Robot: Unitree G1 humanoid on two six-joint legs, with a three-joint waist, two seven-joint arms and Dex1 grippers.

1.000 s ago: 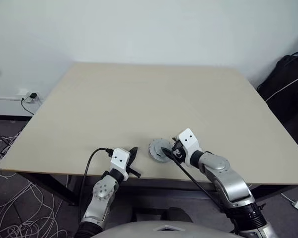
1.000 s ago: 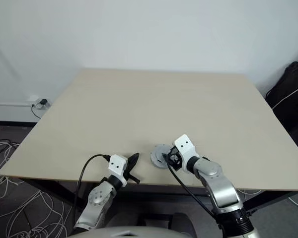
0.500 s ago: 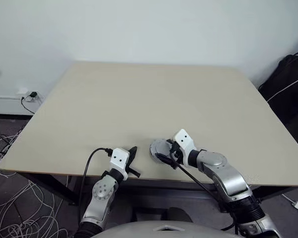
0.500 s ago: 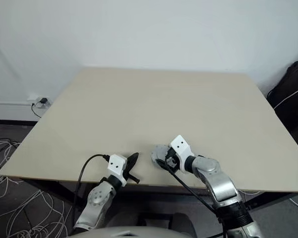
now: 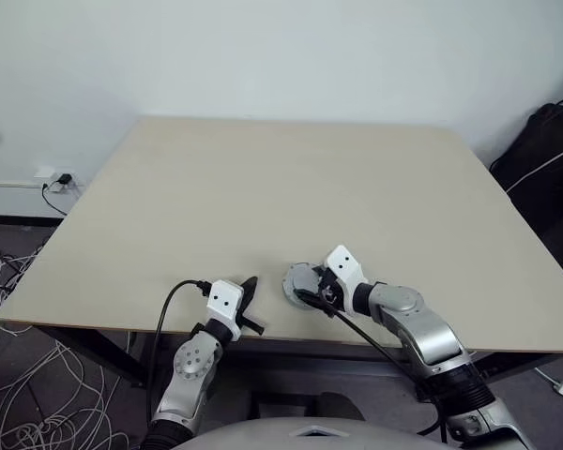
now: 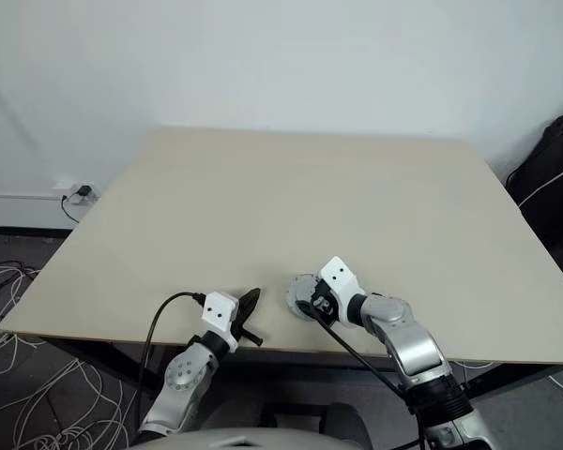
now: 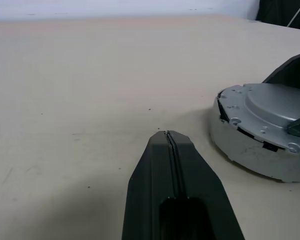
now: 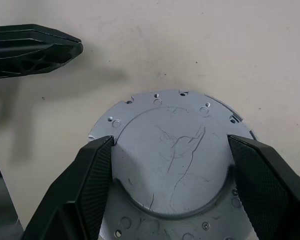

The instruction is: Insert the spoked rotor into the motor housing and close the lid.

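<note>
The left end effector (image 7: 170, 136) has its two black fingers pressed flat together, tips meeting in a thin seam, and points roughly level, forward and slightly toward the robot's right. The right end effector (image 8: 170, 150) angles downward and toward the robot's left, its fingers (image 8: 95, 175) spread wide apart. Both forearms reach forward from the body, the right elbow bent outward.

Lid (image 8: 175, 167) on motor housing on table (image 5: 281, 187), near front edge, between both arms.
</note>
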